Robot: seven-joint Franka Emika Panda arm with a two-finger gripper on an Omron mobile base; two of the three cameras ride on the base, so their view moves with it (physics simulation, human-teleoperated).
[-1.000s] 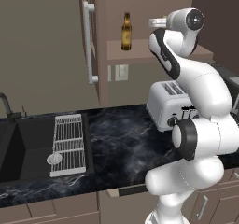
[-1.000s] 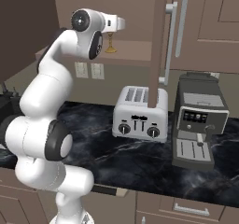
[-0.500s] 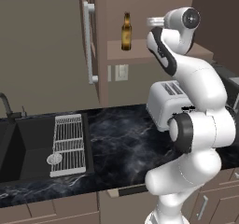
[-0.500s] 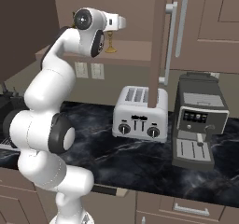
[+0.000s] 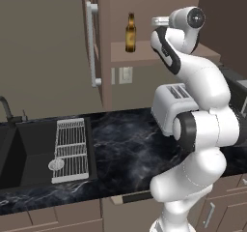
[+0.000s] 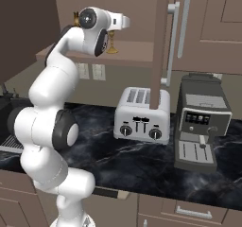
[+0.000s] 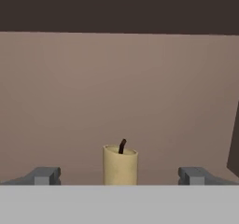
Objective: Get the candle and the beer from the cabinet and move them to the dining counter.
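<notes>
Hand view shows the gripper with its two dark fingertips spread wide, nothing between them but air and the candle straight ahead. The pale candle top with its black wick stands centred between the tips, apart from both, against the plain brown back wall of the cabinet.

From the right base view, the hand reaches level into the open cabinet, and the candle's golden stem and round base stand on the shelf just beyond it, partly hidden by the arm. Below the gripper a silver toaster sits on the black marbled worktop, with a coffee machine beside it.

From the left base view, the beer stands upright on the same shelf, off to the gripper's left and well apart from it. Farther left and lower, a sink with a wire rack is set into the worktop.
</notes>
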